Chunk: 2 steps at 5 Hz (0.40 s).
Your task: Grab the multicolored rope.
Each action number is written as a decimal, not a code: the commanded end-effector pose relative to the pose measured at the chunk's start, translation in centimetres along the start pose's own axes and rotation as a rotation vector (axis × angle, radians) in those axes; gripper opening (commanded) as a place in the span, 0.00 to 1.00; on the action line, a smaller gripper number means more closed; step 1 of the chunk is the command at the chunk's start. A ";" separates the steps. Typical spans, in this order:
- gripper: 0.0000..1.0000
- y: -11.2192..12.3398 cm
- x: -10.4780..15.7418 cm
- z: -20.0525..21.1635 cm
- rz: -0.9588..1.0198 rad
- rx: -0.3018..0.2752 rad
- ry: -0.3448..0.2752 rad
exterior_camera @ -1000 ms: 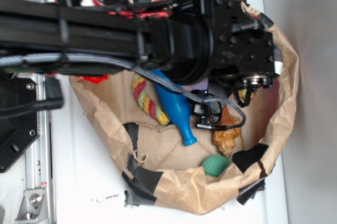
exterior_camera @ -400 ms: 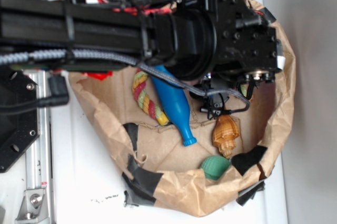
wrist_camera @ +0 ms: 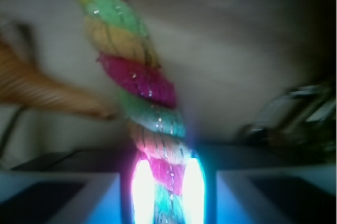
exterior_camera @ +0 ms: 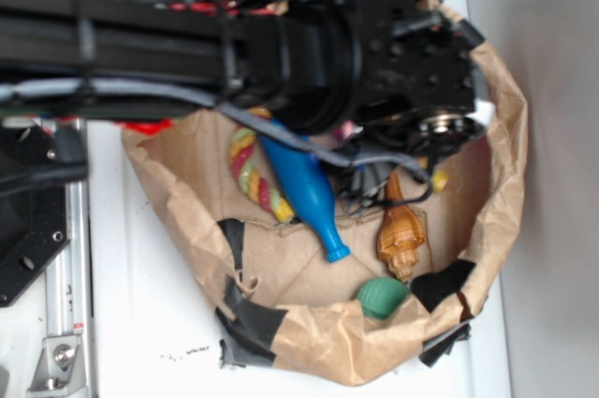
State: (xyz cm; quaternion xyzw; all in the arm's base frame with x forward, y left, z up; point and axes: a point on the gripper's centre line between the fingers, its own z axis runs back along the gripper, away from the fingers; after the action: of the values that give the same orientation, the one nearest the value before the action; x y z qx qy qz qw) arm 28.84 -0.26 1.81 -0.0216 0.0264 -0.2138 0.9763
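The jaws [wrist_camera: 165,192] grip one end of the multicolored rope [wrist_camera: 142,84], which lies slack away from them; its other end rests beside the blue bottle [exterior_camera: 304,194] inside the paper bag [exterior_camera: 318,346], so the grab looks secure

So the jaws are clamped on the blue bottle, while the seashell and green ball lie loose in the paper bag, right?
Not quite. The wrist view shows the jaws shut on the multicolored rope, not the blue bottle, which lies free. The seashell and green ball do lie loose in the paper bag.
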 end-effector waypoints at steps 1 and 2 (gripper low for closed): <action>0.00 -5.5 -0.3 2.3 -0.124 -0.011 -0.033; 0.00 -4.3 -0.1 2.3 -0.082 0.029 -0.036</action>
State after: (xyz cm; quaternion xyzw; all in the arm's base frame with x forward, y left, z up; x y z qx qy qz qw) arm 26.71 -3.86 3.09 -0.0143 0.0336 -0.2563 0.9659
